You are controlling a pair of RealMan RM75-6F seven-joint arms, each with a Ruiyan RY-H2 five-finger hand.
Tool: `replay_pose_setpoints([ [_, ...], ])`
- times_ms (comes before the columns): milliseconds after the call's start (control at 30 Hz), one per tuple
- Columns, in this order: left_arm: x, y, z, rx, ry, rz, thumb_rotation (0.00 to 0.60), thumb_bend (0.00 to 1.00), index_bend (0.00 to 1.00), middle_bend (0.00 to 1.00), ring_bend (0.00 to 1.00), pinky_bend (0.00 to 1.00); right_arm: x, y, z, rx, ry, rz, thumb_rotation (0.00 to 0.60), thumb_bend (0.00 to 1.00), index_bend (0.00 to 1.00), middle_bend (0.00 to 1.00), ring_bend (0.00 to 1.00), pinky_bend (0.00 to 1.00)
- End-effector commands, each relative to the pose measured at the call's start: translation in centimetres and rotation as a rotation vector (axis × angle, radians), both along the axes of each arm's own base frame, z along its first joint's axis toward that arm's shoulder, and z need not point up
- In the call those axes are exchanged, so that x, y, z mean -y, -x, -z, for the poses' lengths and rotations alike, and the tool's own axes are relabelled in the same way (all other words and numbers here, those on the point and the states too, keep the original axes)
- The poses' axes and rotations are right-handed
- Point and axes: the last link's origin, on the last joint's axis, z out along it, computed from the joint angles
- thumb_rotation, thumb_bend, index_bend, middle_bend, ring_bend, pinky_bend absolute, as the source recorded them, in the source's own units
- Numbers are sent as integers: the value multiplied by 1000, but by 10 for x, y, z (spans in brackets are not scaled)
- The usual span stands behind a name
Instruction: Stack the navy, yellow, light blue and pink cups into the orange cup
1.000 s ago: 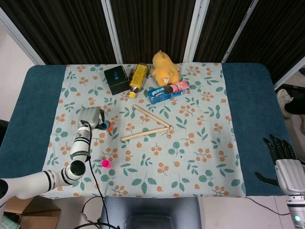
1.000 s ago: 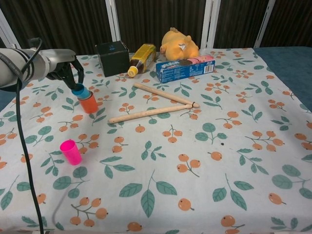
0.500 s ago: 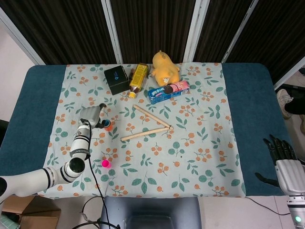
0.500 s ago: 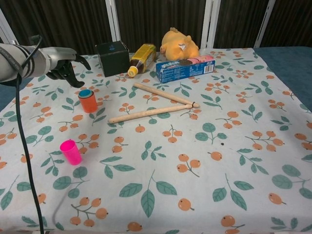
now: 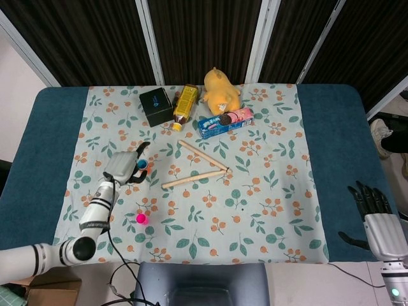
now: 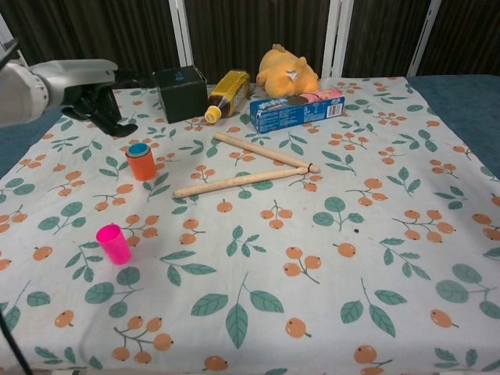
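The left robot hand (image 6: 98, 105) hangs spread and empty above the orange cup (image 6: 141, 166); the pink cup (image 6: 114, 243) waits nearby, likely next.

No text can be read in either view. The black box (image 6: 180, 92), just right of the left hand (image 6: 100, 105), bears a small blue mark too small to make out. The yellow bottle (image 6: 226, 92), further right of that hand, has a label with print too blurred to read. The blue biscuit box (image 6: 297, 108), well right of it, shows pictured biscuits and illegible lettering.
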Motion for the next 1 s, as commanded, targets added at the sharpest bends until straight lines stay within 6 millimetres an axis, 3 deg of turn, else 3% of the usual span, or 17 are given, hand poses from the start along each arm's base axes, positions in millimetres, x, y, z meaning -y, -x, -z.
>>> replay_pose_setpoints([
  [33,84,26,-23,95,62,89,600,400,94,1000,1000,1000,-1,-2,3,-1,-10,-7,600,107,0,0,0,0],
  [233,134,57,-15,91,111,132,600,393,100,1000,1000,1000,-1,-5,9,-1,-34,-24,600,107,0,0,0,0],
  [433,159,77,2,73,123,154,600,389,114,1000,1000,1000,-2,-6,10,-1,-45,-30,600,107,0,0,0,0],
  [700,161,86,31,62,98,162,600,388,95,1000,1000,1000,-3,-7,11,3,-50,-36,600,107,0,0,0,0],
  [833,159,86,35,57,87,164,600,387,93,1000,1000,1000,-3,-6,11,3,-52,-35,600,108,0,0,0,0],
  [1000,143,90,50,50,78,114,600,385,152,1000,1000,1000,-4,-6,9,6,-45,-39,600,107,0,0,0,0],
])
